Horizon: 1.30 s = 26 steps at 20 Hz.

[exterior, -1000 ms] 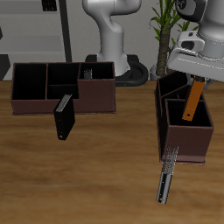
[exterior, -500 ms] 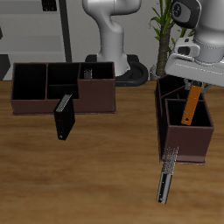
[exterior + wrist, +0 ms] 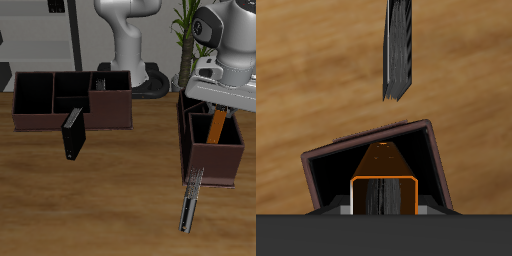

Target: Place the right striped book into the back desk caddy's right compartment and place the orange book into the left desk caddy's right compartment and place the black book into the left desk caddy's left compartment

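Fingers (image 3: 222,105) of mine hang over the left desk caddy (image 3: 214,150); they grip the orange book. Below me the orange book (image 3: 218,126) is being lowered tilted into the compartment nearest the counter's (image 3: 120,200) front edge. One striped book (image 3: 190,200) lies just before that caddy. Far across, the black book (image 3: 73,135) stands in front of the back desk caddy (image 3: 60,100).

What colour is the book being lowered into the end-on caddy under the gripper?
Bright orange: the orange book is being lowered into the left desk caddy. The exterior view shows it best.
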Available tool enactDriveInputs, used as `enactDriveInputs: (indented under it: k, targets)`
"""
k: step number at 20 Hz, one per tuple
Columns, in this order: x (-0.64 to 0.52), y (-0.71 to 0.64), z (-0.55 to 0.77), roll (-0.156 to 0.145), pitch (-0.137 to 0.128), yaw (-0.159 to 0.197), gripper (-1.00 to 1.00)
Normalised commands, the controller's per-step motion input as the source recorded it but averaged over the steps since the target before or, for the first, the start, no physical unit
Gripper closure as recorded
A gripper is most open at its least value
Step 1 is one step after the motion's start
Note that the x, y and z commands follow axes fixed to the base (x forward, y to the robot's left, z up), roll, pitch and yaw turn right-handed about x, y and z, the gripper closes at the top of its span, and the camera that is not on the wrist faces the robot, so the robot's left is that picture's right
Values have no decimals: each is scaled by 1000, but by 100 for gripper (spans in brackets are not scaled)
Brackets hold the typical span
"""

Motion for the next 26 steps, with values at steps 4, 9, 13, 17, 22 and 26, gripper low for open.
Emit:
enactDriveInputs:
  k: [4, 9, 13, 17, 22, 26]
  targets:
    - [86, -55, -247, 1, 45, -14, 100]
    - [200, -20, -375, 26, 91, -35, 100]
    - [-11, 33, -123, 56, 58, -8, -100]
    - [-38, -150, 34, 17, 43, -34, -100]
    - [-100, -153, 153, 12, -11, 4, -100]
    - [-181, -252, 280, 10, -28, 25, -100]
